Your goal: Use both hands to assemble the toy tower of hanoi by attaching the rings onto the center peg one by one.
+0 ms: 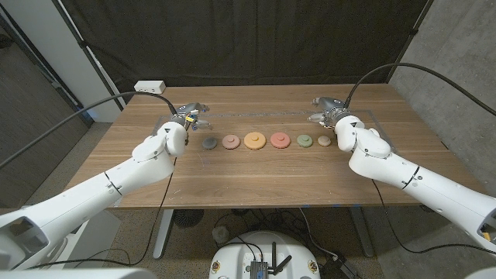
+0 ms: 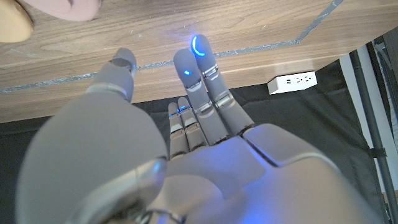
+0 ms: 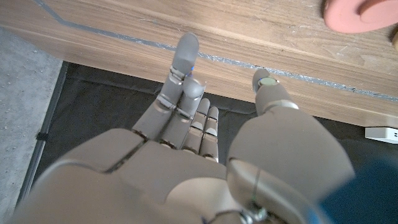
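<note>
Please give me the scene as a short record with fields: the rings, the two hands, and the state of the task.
rings: six discs in a row on the table, from dark grey through orange to small tan
left hand: open, beside the row's dark grey end
right hand: open, beside the tan end
task state: no ring held or stacked
</note>
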Robot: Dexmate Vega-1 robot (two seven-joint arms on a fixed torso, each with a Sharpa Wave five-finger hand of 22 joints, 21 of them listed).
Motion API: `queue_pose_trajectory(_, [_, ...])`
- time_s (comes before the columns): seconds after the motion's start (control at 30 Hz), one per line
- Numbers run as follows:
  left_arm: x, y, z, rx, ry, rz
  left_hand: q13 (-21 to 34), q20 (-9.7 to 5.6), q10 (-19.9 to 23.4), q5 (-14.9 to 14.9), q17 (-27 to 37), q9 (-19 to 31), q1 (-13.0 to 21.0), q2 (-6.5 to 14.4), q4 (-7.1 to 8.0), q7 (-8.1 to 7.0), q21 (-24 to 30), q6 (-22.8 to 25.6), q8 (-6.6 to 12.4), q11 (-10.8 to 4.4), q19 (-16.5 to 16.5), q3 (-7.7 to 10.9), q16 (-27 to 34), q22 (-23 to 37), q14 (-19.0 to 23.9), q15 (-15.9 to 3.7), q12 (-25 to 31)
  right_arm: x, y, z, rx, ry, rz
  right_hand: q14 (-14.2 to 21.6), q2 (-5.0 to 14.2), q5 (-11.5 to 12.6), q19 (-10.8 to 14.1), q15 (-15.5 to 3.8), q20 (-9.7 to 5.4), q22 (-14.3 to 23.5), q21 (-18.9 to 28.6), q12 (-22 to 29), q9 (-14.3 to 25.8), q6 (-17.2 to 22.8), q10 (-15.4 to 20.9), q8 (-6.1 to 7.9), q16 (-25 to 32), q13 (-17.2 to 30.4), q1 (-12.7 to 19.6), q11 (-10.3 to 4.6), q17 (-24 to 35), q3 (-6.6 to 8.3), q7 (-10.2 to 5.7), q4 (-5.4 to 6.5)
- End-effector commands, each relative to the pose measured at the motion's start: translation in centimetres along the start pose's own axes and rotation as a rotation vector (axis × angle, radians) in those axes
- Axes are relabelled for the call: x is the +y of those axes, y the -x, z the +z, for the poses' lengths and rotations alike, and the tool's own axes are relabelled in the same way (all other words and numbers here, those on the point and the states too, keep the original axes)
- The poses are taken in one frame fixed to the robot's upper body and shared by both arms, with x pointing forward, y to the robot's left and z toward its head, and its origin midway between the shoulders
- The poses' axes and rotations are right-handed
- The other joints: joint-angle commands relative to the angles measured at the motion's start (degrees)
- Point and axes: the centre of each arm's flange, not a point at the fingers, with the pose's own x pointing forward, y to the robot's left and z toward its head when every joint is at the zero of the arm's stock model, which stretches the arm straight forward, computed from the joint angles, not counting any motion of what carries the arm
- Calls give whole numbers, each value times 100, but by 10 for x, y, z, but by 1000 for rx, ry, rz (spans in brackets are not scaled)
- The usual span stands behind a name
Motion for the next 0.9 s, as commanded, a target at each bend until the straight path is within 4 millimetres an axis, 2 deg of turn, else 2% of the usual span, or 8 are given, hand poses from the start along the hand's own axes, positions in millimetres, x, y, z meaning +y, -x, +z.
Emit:
queue_pose_trajectory(0.03, [-2, 7, -4, -13, 39, 24, 12, -542, 52, 33, 8, 34, 44, 43, 0, 9, 41, 44, -16, 6, -2, -20, 36, 10, 44, -351, 2, 3, 7, -3, -20, 12, 51, 20, 34, 35, -37, -563, -381, -27, 46, -33, -11, 114, -19, 22, -24, -23, -2, 0, 13, -40, -21, -7])
queue_pose_trajectory(0.27, [-3, 7, -4, -7, 43, 21, 20, -538, 62, 32, -7, 36, 38, 54, 7, -3, 71, 51, -24, -10, -16, -51, 65, -3, 48, -351, -3, 6, 14, -6, -16, 37, 71, -45, -14, 31, -80, -565, -384, -110, 71, -67, -31, -22, -95, -46, -87, -72, 51, -33, -23, -77, -33, -44])
queue_pose_trajectory(0.9, [-10, 7, -13, 0, 60, 47, 46, -571, 215, 35, -47, 46, 31, 115, 21, -1, 193, 181, -3, -50, 12, -126, 162, -48, 81, -353, 21, 22, 29, -8, -25, 42, 108, -67, -33, 0, -135, -565, -382, -206, 138, -62, -52, -141, -120, -91, -136, -132, 90, -25, -89, -154, -36, -32])
